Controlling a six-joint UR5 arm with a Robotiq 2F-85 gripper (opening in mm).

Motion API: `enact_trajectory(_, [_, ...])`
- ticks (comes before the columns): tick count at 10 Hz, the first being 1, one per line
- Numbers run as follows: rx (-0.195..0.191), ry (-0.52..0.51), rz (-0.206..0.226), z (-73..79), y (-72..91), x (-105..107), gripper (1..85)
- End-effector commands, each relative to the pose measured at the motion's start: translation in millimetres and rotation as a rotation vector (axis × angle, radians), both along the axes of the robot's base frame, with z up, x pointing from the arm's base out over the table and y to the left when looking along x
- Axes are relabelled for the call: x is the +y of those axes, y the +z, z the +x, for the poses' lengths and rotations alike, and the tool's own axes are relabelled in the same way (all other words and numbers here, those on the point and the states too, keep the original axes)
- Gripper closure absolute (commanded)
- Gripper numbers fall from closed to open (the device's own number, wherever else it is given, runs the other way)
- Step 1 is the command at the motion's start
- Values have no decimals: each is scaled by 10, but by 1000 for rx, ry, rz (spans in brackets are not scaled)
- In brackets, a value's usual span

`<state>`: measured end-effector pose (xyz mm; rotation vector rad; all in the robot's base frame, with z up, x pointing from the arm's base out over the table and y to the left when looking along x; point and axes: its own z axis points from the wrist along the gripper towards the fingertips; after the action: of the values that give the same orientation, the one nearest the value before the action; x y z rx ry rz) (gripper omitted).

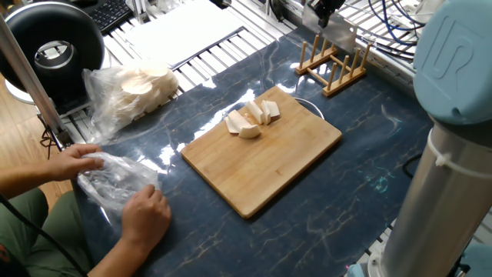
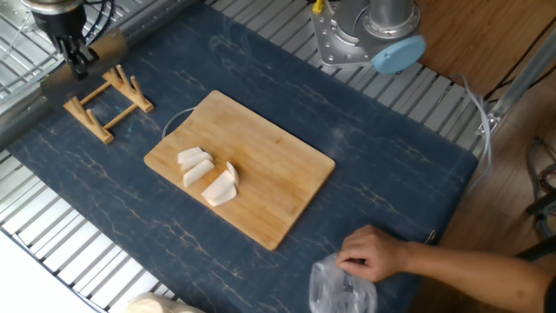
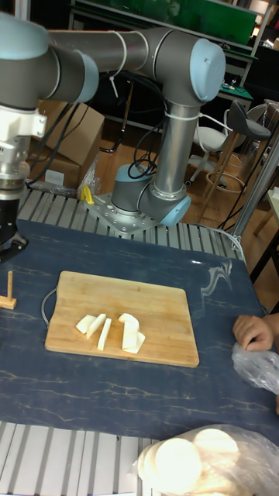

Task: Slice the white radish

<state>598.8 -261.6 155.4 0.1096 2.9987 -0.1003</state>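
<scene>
The white radish (image 1: 252, 118) lies in several cream-white wedge pieces on a wooden cutting board (image 1: 261, 151), toward the board's end nearest a wooden rack (image 1: 332, 63). In the other fixed view the white radish (image 2: 208, 176) forms a short row running roughly along the board's (image 2: 261, 174) long axis — the pieces side by side, two clusters with a small gap between them. In the tall fixed view the white radish (image 3: 110, 329) shows as slim wedges with their long sides lying across the cutting board (image 3: 155, 302), two leaning against each other at the right.

The robot's hand (image 2: 76, 63) hangs over the wooden rack (image 2: 106, 102), well apart from the board, and is closed on a knife (image 2: 87, 63) whose broad blade (image 1: 338, 35) stands just above the rack's pegs.

At the near edge of the dark marbled surface (image 1: 361, 169), a person's hands (image 1: 142, 215) rest on a crumpled clear plastic bag (image 1: 115, 181). A heap of pale round slices in clear plastic (image 1: 134, 88) sits beyond them.
</scene>
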Motion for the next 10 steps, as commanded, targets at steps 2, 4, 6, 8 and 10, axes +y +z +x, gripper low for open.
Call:
enact_trajectory(2, [-55, 4, 30, 95, -203, 26, 847])
enact_trajectory(4, [-74, 0, 48, 124, -319, 60, 847])
enact_trajectory(6, [-111, 3, 66, 151, -452, 91, 847])
enact_trajectory(8, [-123, 5, 81, 104, -503, 89, 847])
enact_trajectory(10, [-144, 17, 97, 95, -569, 93, 847])
